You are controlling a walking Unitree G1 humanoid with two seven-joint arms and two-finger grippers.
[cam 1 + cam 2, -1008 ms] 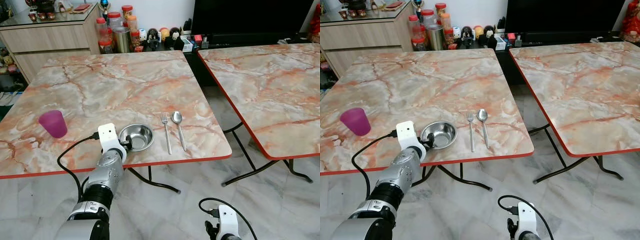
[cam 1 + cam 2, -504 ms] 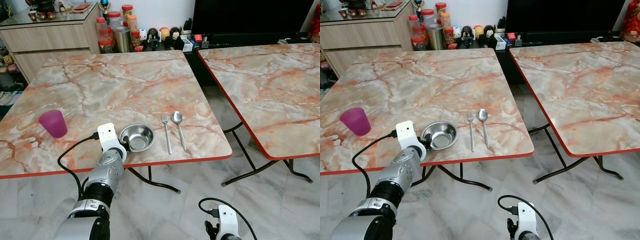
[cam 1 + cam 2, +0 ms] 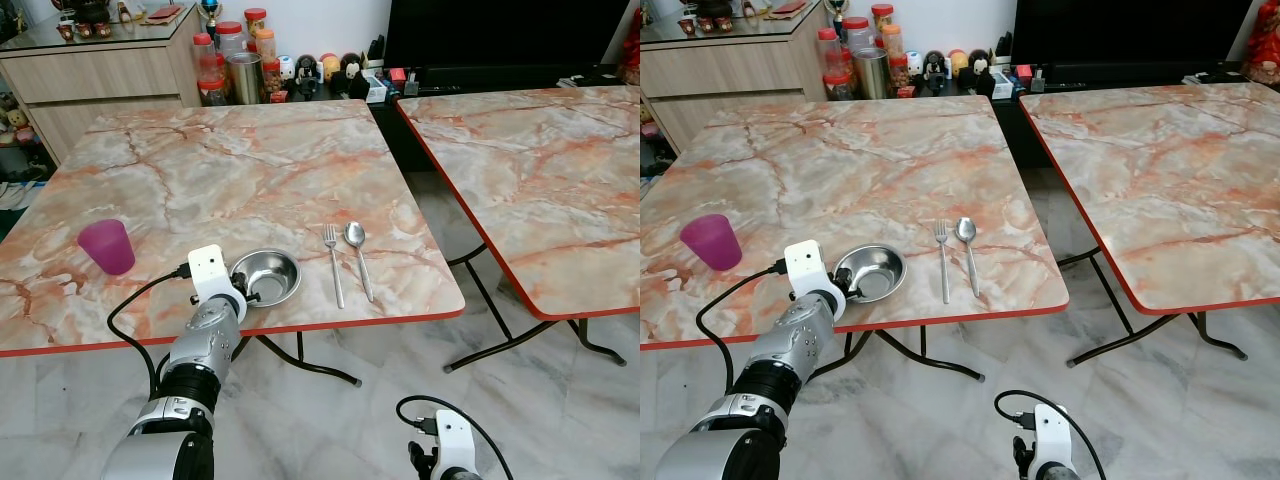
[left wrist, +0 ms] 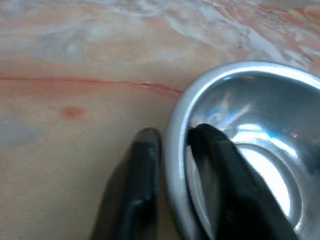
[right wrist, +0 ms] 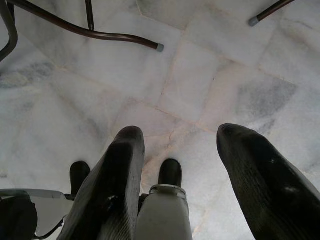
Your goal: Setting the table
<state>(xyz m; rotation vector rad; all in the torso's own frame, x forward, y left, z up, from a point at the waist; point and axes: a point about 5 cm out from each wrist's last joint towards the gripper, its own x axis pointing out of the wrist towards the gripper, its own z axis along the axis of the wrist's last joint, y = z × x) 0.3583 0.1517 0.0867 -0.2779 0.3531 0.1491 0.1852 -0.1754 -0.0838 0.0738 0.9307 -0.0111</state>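
Note:
A small steel bowl [image 3: 267, 276] rests near the front edge of the marble table [image 3: 230, 170]. My left gripper [image 3: 240, 291] is shut on the bowl's near-left rim; in the left wrist view one finger [image 4: 137, 192] lies outside the rim [image 4: 175, 150] and the other inside the bowl [image 4: 260, 150]. A fork [image 3: 333, 265] and a spoon [image 3: 357, 258] lie side by side just right of the bowl. A purple cup [image 3: 106, 247] stands upright at the table's left. My right gripper [image 5: 175, 165] hangs open above the floor.
A second marble table [image 3: 530, 180] stands to the right across a narrow gap. Behind are a wooden cabinet [image 3: 100, 75], jars [image 3: 230, 60], figurines and a dark TV. Folding table legs [image 3: 310, 365] cross the tiled floor below.
My left gripper has drawn the bowl a little to the left, away from the fork. The fork, spoon and cup have stayed put.

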